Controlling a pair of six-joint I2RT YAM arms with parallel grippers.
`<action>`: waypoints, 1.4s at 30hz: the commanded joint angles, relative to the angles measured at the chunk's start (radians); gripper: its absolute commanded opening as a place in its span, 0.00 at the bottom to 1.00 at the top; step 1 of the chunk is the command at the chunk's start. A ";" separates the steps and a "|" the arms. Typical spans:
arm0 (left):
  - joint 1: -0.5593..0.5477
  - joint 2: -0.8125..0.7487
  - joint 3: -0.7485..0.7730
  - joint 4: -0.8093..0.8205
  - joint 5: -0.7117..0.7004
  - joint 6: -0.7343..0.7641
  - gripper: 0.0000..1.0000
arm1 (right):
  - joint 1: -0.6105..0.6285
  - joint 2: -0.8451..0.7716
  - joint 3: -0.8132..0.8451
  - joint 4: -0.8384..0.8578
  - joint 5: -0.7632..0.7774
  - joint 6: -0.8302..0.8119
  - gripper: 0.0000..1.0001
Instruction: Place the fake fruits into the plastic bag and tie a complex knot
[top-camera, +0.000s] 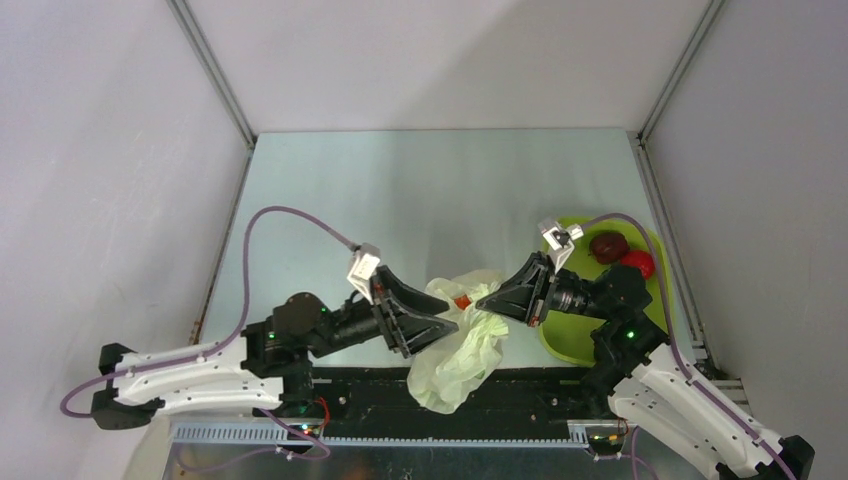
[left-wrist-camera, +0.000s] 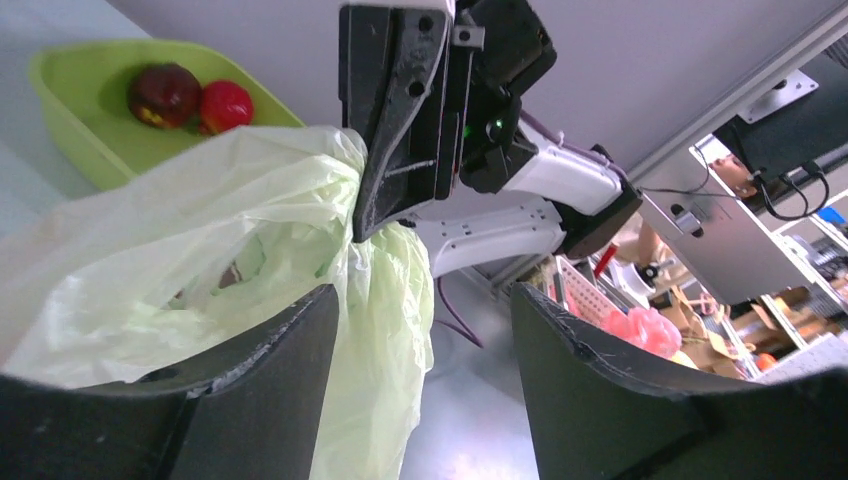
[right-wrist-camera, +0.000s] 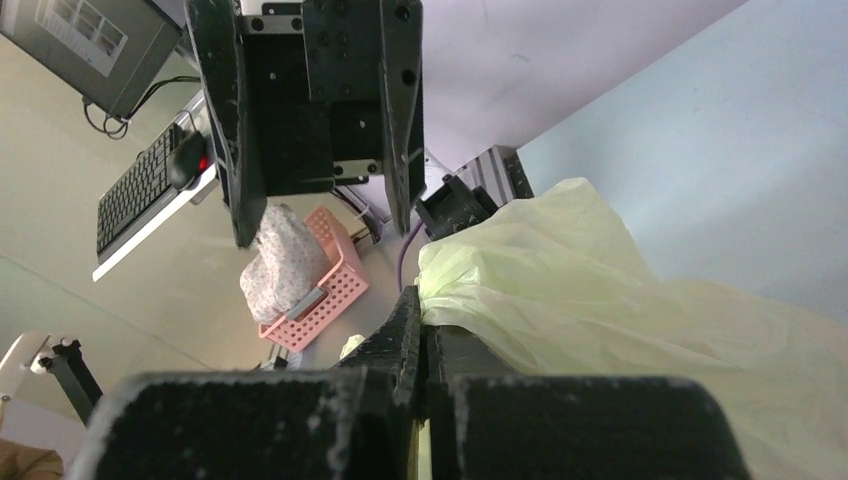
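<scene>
While the right gripper (right-wrist-camera: 420, 312) is pinched shut on a bunched fold of the plastic bag (right-wrist-camera: 610, 330), the left gripper (left-wrist-camera: 425, 300) stands with jaws wide apart, clamped on nothing

Left wrist view: pale film lies against the inner face of one left finger (left-wrist-camera: 270, 390) and hangs partly into the gap; the other finger is clear of it. Right gripper's closed tips reach in from the side and bite the bag's top edge just past the left fingertips

Right wrist view: film is squeezed between the two closed fingers (right-wrist-camera: 400, 340), the rest of the bag spreads off to the right, and the left gripper hangs above with fingers spread

Top view: both grippers meet near the middle of the table (top-camera: 430, 190), tips close together but apart, bag mouth between them. Bag body sags toward the arm bases, its lower end lying over the dark strip at the near edge. One small red fruit (top-camera: 462, 300) shows at the bag's mouth, between the two gripper tips

A dark patch shows through the film in the left wrist view; cannot tell what it is

Lime-green tray (top-camera: 565, 348) sits right of the bag, under the right arm. A maroon fruit (top-camera: 607, 245) and a red round fruit (top-camera: 640, 264) lie in its far end, touching each other, well apart from the bag
</scene>
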 joint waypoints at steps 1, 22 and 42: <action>0.007 0.068 0.023 0.097 0.099 -0.101 0.69 | -0.006 -0.016 0.011 0.039 -0.024 0.016 0.00; 0.020 0.099 -0.059 0.151 0.011 0.143 0.66 | -0.006 -0.008 0.010 0.051 -0.042 0.026 0.00; -0.122 0.293 -0.083 0.303 0.052 0.064 0.08 | -0.009 -0.015 0.009 -0.026 0.070 -0.007 0.00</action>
